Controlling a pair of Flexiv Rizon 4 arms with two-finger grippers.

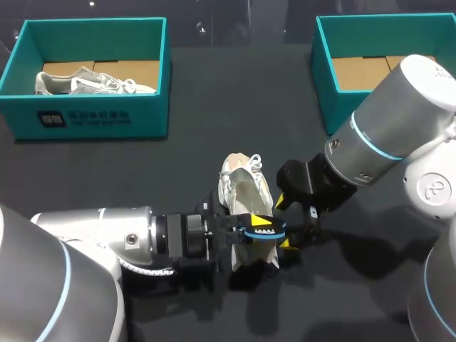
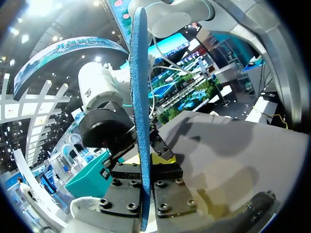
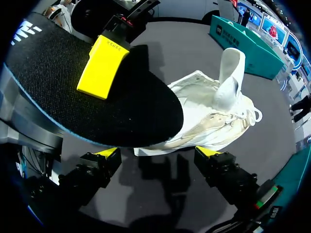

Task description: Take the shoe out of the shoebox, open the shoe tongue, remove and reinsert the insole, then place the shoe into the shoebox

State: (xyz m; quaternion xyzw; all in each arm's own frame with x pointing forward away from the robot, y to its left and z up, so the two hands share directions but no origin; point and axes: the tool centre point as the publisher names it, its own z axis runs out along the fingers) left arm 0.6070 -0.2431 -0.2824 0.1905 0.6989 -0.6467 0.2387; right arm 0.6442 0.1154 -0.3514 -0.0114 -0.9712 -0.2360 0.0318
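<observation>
Head view shows the white shoe (image 1: 241, 187) lying on the table (image 1: 214, 92). The left gripper (image 1: 261, 226) pinches the insole (image 1: 275, 232) just above the shoe's heel; the right gripper (image 1: 283, 222), fingers spread, hovers beside that heel.

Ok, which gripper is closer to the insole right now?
Left. The left gripper is shut on the insole, pinching it from both sides; the right gripper hangs open close by, holding nothing.
</observation>
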